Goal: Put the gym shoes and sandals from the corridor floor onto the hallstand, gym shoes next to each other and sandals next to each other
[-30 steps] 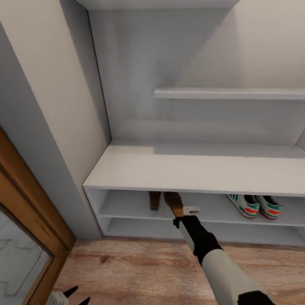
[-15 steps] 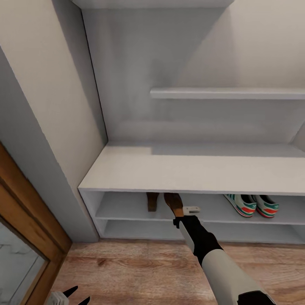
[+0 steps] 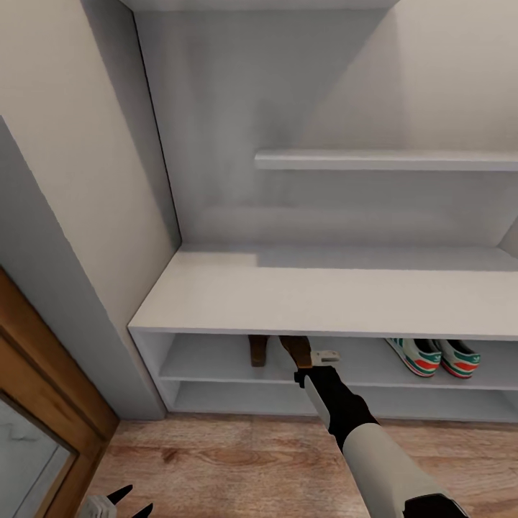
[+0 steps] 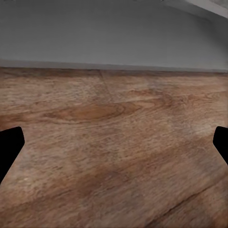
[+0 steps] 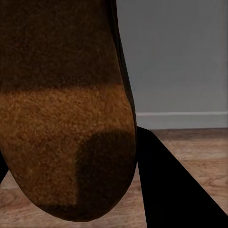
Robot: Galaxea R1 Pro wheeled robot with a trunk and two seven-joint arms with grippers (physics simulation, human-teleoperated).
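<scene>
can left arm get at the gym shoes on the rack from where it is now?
Probably not. The left gripper hangs low over the floor at far left; the gym shoes sit far right, beyond the right arm.

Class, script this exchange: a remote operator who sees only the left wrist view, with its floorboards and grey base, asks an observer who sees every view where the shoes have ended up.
Operator: Floorboards here. Where are the sandals?
Observer: The right gripper grips one sandal at the mouth of the hallstand's upper open shelf.
Operator: And its partner?
Observer: The other sandal sits on that shelf, just left of the gripped one, with a gap between them.
Operator: The gym shoes?
Observer: The gym shoes sit side by side on the same shelf, further right.
</scene>
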